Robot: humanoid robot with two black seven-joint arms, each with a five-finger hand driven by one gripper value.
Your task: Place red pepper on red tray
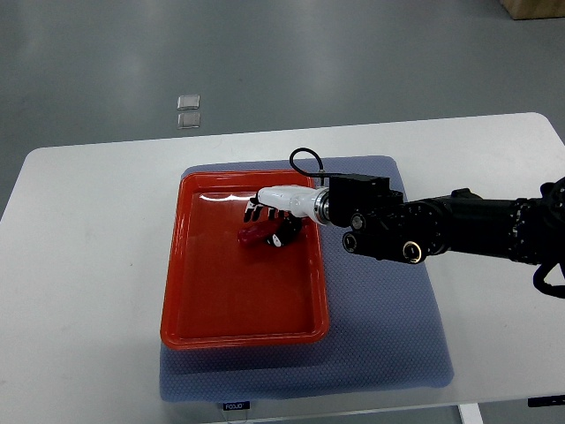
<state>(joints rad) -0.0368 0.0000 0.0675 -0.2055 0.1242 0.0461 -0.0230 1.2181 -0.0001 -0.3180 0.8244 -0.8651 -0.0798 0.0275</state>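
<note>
White table [79,265] on grey floor [265,53] bears blue mat [388,344].

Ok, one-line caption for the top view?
Right hand rests at the red pepper in the red tray on the blue mat.

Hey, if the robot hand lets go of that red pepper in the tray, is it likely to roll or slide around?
The red pepper looks long and narrow, so it might roll a little. The red tray looks glossy, so sliding seems possible, though its raised rim should contain it. The right robot hand covers part of the pepper, so its shape is uncertain.
</note>
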